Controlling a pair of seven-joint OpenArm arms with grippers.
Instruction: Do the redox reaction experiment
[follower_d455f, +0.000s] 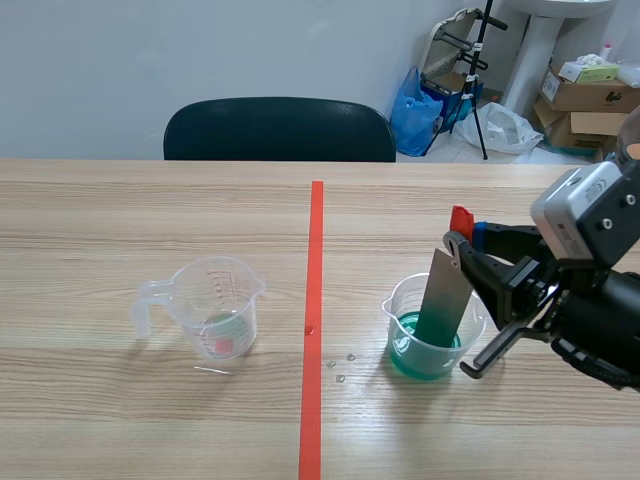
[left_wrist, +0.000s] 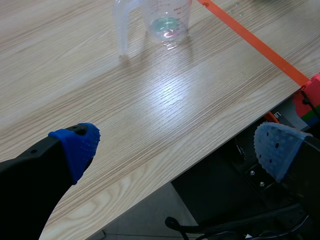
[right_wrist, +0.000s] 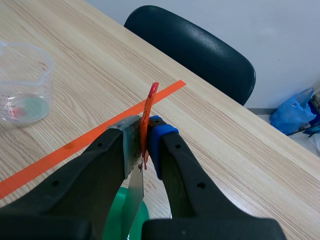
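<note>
The right gripper (follower_d455f: 462, 248) is clamped on a red clip, with a grey metal strip (follower_d455f: 443, 298) hanging from the clip below its fingers. In the right wrist view the two fingers press the clip between them, with no gap left. The strip leans slightly, and its lower end stands in the green liquid (follower_d455f: 425, 352) of a clear beaker (follower_d455f: 402, 300). The beaker sits on the table (follower_d455f: 120, 220) just right of the orange-red tape line (follower_d455f: 315, 260), nearer the near edge than the far one.

A clear measuring cup (follower_d455f: 215, 305) with a handle stands left of the tape line, well apart from the beaker, holding only a little pale green liquid at its bottom.

The left gripper (left_wrist: 175, 150) hangs wide open over the table's near edge and holds nothing; the measuring cup (left_wrist: 162, 17) is ahead of it. A dark chair (follower_d455f: 280, 128) stands behind the far edge.
</note>
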